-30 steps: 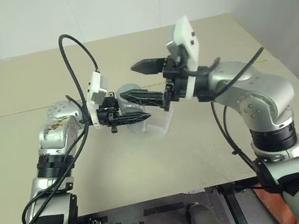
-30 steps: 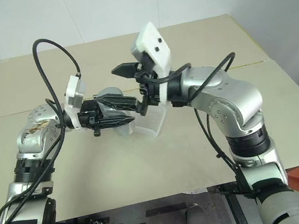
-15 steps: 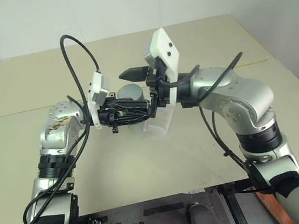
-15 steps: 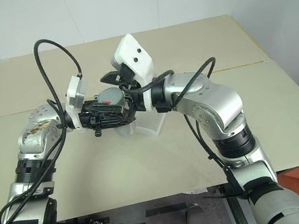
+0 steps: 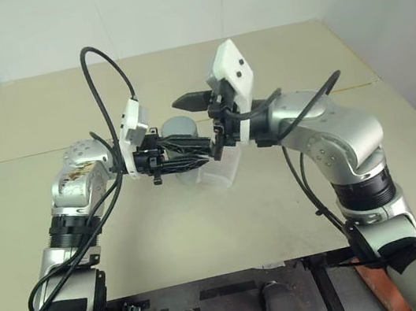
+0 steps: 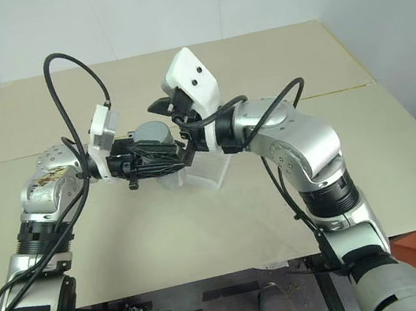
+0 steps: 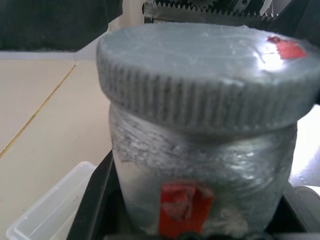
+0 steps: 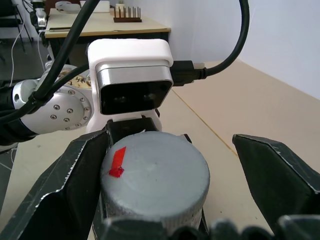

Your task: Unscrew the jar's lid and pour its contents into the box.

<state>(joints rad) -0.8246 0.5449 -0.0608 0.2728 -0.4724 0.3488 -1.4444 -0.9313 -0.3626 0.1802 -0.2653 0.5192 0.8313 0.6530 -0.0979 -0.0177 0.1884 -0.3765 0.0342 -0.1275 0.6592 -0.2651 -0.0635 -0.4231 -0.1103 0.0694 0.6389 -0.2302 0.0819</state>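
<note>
Box half-hidden behind tools — jar's contents can't be made out.

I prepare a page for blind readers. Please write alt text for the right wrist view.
A grey lid with a small red mark sits on a jar between the two open black fingers of the right claw. Behind it, the left claw's white camera box faces us over a beige table.
</note>
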